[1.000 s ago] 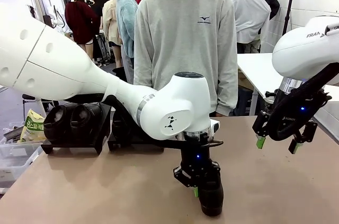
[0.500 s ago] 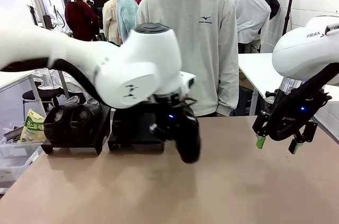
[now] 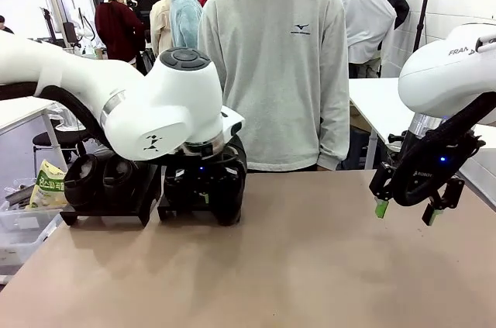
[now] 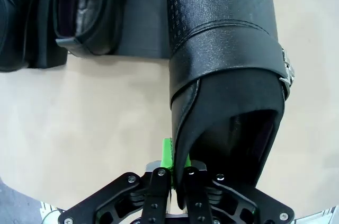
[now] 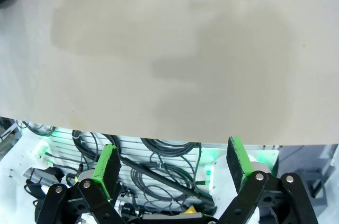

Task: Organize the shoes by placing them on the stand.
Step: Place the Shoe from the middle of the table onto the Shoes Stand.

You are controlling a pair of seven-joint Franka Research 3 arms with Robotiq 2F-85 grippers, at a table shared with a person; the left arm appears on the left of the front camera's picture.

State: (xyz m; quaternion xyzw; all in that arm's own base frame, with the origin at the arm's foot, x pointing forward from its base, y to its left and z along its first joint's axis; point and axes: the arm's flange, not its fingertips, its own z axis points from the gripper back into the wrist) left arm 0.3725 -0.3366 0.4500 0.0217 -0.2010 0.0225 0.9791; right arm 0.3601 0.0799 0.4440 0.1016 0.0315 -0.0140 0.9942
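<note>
My left gripper is shut on the heel rim of a glossy black shoe, whose toe reaches over the black stand. In the front view this held shoe hangs at the right end of the right stand, under the left arm's wrist. Another shoe lies on that stand beside it. Two more shoes sit on the left stand. Over the table's right side my right gripper hovers open, nothing between its green pads.
A person in a grey sweatshirt stands at the far edge behind the stands. A yellow bag lies off the table's left side. The tan tabletop is bare; cables show beyond its edge.
The left arm has carried the shoe from the table's front middle back and left to the right stand. The right arm has not moved.
</note>
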